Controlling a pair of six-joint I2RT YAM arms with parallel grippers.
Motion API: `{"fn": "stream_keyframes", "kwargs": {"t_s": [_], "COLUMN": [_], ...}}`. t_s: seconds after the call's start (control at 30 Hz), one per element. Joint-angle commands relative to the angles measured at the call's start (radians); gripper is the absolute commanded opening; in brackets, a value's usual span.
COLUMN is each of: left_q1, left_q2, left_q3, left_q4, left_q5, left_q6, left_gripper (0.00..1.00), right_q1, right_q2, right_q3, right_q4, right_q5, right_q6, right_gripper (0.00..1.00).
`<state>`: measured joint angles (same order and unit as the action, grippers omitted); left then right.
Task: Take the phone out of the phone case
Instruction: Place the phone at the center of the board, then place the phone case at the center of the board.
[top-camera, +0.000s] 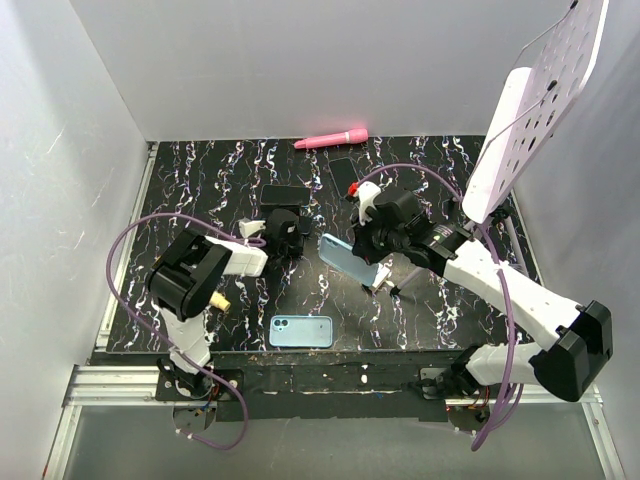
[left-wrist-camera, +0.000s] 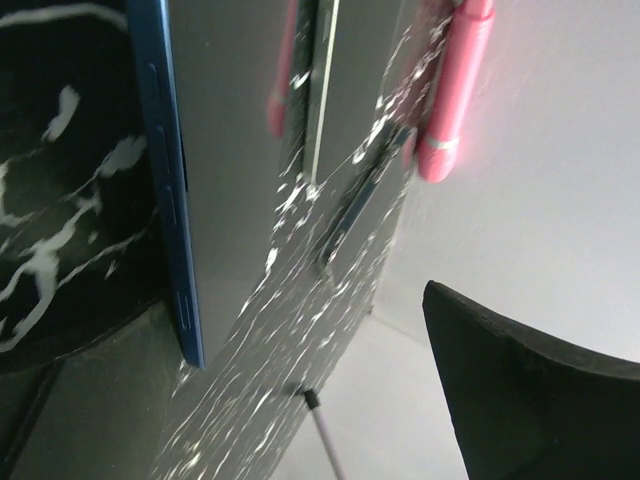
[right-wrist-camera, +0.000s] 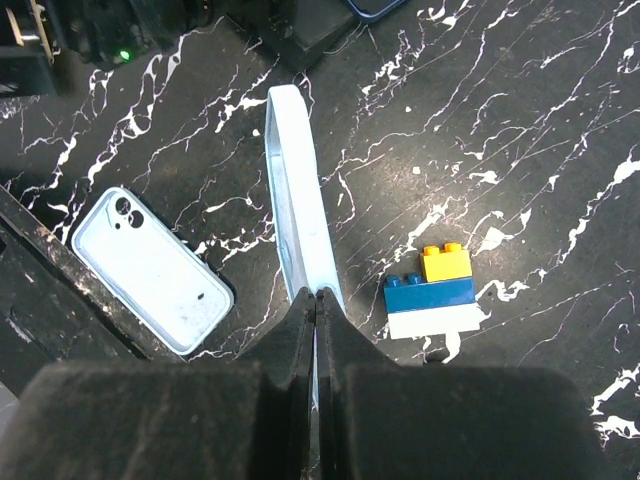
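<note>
My right gripper is shut on the rim of a light blue phone case and holds it on edge above the table; no phone shows in it. From above, this case hangs mid-table at the right gripper. A dark phone lies flat just beyond my left gripper. In the left wrist view the phone's blue edge runs down the left side. The left gripper is open, with one black finger at lower right and nothing between the jaws.
A second light blue case lies back up near the front edge; the right wrist view also shows this case. A small block stack sits to the right of the held case. A pink tube and another dark phone lie at the back.
</note>
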<state>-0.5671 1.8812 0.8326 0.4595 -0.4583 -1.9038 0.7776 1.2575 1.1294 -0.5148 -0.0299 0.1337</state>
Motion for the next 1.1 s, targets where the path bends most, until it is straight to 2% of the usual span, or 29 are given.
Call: {"fn": "stream_keyframes", "kwargs": {"t_s": [0.0, 0.17, 0.4, 0.63, 0.83, 0.93, 1.0, 1.07], "left_q1": [-0.001, 0.006, 0.081, 0.183, 0.199, 0.199, 0.199, 0.199], "left_q2": [-0.105, -0.235, -0.473, -0.721, -0.974, -1.102, -1.161, -1.200], "left_q3": [0.011, -0.079, -0.191, -0.165, -0.170, -0.191, -0.193, -0.182], "left_q4": [-0.254, -0.282, -0.337, -0.510, -0.594, -0.611, -0.646, -0.694], "left_q5": [0.147, 0.191, 0.257, 0.245, 0.236, 0.263, 0.276, 0.293], "left_q6": [0.041, 0.095, 0.255, 0.569, 0.776, 0.830, 0.876, 0.925], "left_gripper": [0.98, 0.98, 0.98, 0.98, 0.98, 0.98, 0.98, 0.98], "right_q1": [0.009, 0.028, 0.041, 0.040, 0.040, 0.040, 0.040, 0.041], "right_q2": [0.025, 0.059, 0.131, 0.250, 0.379, 0.446, 0.488, 0.525], "right_q3": [-0.007, -0.010, -0.052, -0.045, -0.031, -0.016, 0.001, 0.021], "right_q4": [0.024, 0.041, 0.134, 0.153, 0.104, 0.102, 0.107, 0.102], "right_q5": [-0.022, -0.048, -0.102, -0.137, -0.015, 0.025, 0.025, 0.088], "right_q6": [-0.046, -0.026, 0.044, 0.064, 0.095, 0.075, 0.073, 0.072], "right_gripper": [0.01, 0.01, 0.01, 0.01, 0.01, 0.01, 0.01, 0.01]}}
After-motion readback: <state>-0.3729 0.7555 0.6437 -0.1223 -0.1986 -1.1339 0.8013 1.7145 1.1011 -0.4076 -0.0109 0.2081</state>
